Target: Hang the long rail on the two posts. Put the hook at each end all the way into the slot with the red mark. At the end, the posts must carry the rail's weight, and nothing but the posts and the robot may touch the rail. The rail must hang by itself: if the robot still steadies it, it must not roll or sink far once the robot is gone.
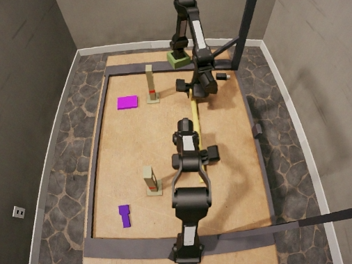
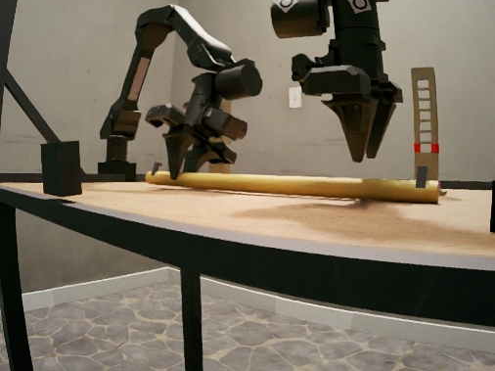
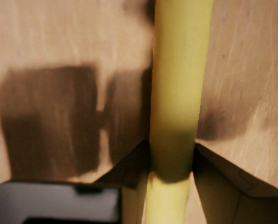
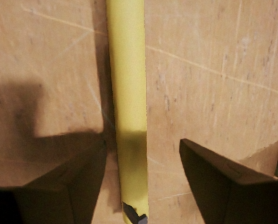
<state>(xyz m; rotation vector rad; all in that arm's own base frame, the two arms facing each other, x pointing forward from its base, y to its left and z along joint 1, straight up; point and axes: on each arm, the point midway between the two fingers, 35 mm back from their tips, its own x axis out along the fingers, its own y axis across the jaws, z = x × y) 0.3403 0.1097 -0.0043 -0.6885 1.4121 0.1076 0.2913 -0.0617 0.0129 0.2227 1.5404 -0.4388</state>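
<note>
1. Top view: the long rail (image 1: 195, 117) (image 2: 293, 183) (image 3: 180, 75) (image 4: 129, 75) lies along the worktop (image 1: 122, 138) (image 2: 122, 194) (image 3: 50, 40) (image 4: 225, 100); well apart from the rail, on one and the same side of it, stand the right-arm post (image 1: 150, 80) (image 2: 430, 120) and the left-arm post (image 1: 148, 175) (image 2: 219, 168), each with a red mark; farther from the rail on that side lie a magenta block (image 1: 127, 102) and a purple block (image 1: 124, 216); the left claw (image 1: 202, 157) (image 2: 181, 173) (image 3: 169, 148) and the right claw (image 1: 192, 90) (image 2: 365, 159) (image 4: 143, 146) are over opposite end portions of the rail.

2. Exterior view: the rail is off both posts, low at the worktop; a dark hook shows at either end of it; the left claw reaches down onto the rail near one end; the right claw hangs above the rail, apart from it, its fingers pointing down; the left-arm post, behind the rail, is partly hidden by the left arm.

3. Left wrist view: the left claw is clenched on the rail, a finger pressed to each side of it.

4. Right wrist view: the right claw is released and partly spread, grasping nothing; from above, its fingertips appear on either side of the rail, near the end with a dark hook.
</note>
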